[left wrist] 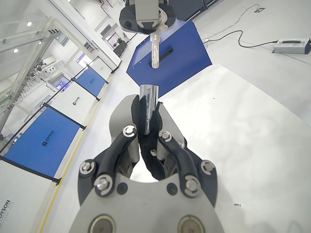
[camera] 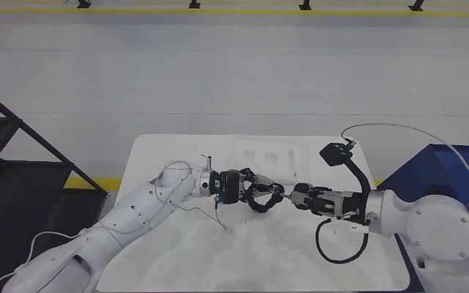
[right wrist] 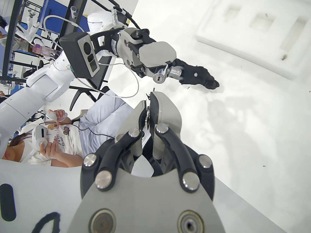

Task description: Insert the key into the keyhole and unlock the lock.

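The left gripper (left wrist: 148,101) is clamped tight on the shiny round lock (left wrist: 148,95). The right gripper (right wrist: 148,99) pinches the key (left wrist: 154,49) by its flat head. Both are held up in the air above the middle of the white table (camera: 183,249), and the 2 grippers are near each other.

In the top view the key's long side runs from 3 o'clock to 9 o'clock, and its tip points to 9 o'clock, at the lock. The lock's long side runs almost the same way, and its keyhole (right wrist: 159,78) faces 3 o'clock, at the key. The tip is close to the lock's end but not touching it.

What could go wrong: in the left wrist view the tip looks a little off to one side of the lock's end. If the key is pushed like that, it will likely bump the rim and miss the slot. The bump could then twist the key in its pinch or push the lock back in its grip. The flat of the key must also match the slot, or it will not go in.
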Tool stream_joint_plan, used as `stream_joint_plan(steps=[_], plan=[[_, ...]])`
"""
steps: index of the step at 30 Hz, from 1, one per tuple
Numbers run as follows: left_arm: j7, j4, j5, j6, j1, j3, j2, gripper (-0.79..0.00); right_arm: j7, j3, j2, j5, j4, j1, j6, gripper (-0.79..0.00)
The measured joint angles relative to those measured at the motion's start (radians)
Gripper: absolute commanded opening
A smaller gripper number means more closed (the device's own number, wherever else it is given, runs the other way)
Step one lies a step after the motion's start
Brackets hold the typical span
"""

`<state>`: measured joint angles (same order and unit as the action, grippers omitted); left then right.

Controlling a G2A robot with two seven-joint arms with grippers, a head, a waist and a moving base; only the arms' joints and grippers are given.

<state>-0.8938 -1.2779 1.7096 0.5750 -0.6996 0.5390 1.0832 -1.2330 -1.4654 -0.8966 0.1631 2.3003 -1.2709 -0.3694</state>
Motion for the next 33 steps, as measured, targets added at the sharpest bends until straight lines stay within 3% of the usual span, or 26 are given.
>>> stream_joint_plan(steps=[33], plan=[[0.032,0.008,-0.01,0.087,-0.025,0.046,0.034,-0.785,0.055,0.042,0.013,0.001,-0.042,0.018,-0.018,-0.785]])
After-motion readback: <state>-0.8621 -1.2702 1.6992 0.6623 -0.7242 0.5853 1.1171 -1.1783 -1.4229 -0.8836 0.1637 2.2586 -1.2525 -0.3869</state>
